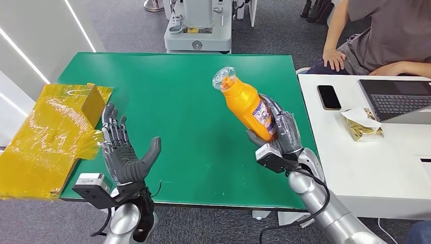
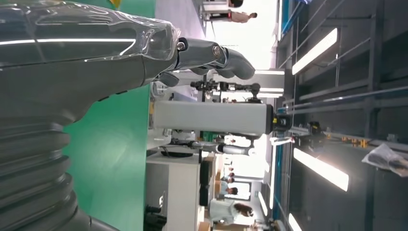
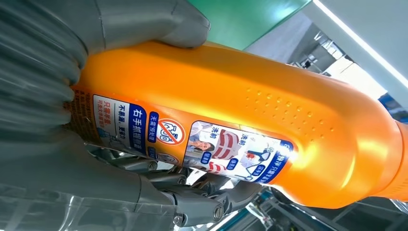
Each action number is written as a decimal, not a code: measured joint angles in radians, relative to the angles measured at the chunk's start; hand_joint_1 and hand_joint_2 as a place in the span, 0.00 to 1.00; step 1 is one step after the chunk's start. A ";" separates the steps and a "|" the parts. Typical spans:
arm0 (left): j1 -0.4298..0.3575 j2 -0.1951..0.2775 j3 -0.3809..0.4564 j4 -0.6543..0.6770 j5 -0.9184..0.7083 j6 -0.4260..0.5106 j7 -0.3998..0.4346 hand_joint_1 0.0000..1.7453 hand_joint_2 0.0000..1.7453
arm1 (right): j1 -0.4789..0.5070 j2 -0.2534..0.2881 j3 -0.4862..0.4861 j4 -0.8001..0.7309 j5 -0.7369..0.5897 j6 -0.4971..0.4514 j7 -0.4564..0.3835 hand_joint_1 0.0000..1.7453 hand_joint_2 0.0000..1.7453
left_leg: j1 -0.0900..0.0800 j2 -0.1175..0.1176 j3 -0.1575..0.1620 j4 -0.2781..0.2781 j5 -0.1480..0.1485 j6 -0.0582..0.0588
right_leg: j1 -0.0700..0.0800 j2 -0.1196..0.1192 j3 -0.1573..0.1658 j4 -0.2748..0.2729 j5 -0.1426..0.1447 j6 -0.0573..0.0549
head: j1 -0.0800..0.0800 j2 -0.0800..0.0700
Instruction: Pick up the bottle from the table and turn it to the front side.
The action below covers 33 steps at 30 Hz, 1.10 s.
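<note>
My right hand (image 1: 281,133) grips an orange bottle (image 1: 247,103) by its lower body and holds it above the green table (image 1: 188,96), tilted with its clear cap (image 1: 223,78) up and to the left. A blue and white label (image 1: 265,113) faces the fingers. In the right wrist view the bottle (image 3: 269,110) is close, its label (image 3: 192,139) showing, with the thumb (image 3: 149,21) over it and fingers (image 3: 192,202) under it. My left hand (image 1: 121,147) hovers over the table's near left part, palm toward my head, fingers spread, holding nothing. The left hand (image 2: 96,53) also appears in its wrist view.
Cardboard covered in yellow tape lies on the table's left edge. A white desk (image 1: 366,152) at the right carries a phone (image 1: 329,96), a laptop (image 1: 396,99) and a snack bag (image 1: 363,124). A seated person (image 1: 376,35) is behind it. A grey machine (image 1: 198,25) stands beyond the table.
</note>
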 joint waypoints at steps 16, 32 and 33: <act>-0.096 -0.002 -0.030 0.082 -0.002 -0.155 0.055 0.00 1.00 | -0.015 0.052 0.070 0.117 0.055 -0.080 -0.052 1.00 1.00 | 0.000 0.000 -0.001 0.000 0.000 0.000 | 0.000 0.000 0.000 0.000 0.000 0.000 | 0.000 0.000; -0.180 -0.002 -0.048 0.132 -0.011 -0.260 0.107 0.00 1.00 | -0.039 0.093 0.099 0.138 0.057 -0.139 -0.079 1.00 1.00 | 0.000 0.000 -0.001 0.000 0.000 0.000 | 0.000 0.000 -0.001 0.001 0.000 0.000 | 0.000 0.000; -0.181 -0.002 -0.048 0.134 -0.011 -0.263 0.109 0.00 1.00 | -0.039 0.094 0.100 0.138 0.057 -0.146 -0.081 1.00 1.00 | 0.000 0.000 -0.001 0.000 0.000 0.000 | 0.000 0.000 -0.001 0.001 0.000 0.000 | 0.000 0.000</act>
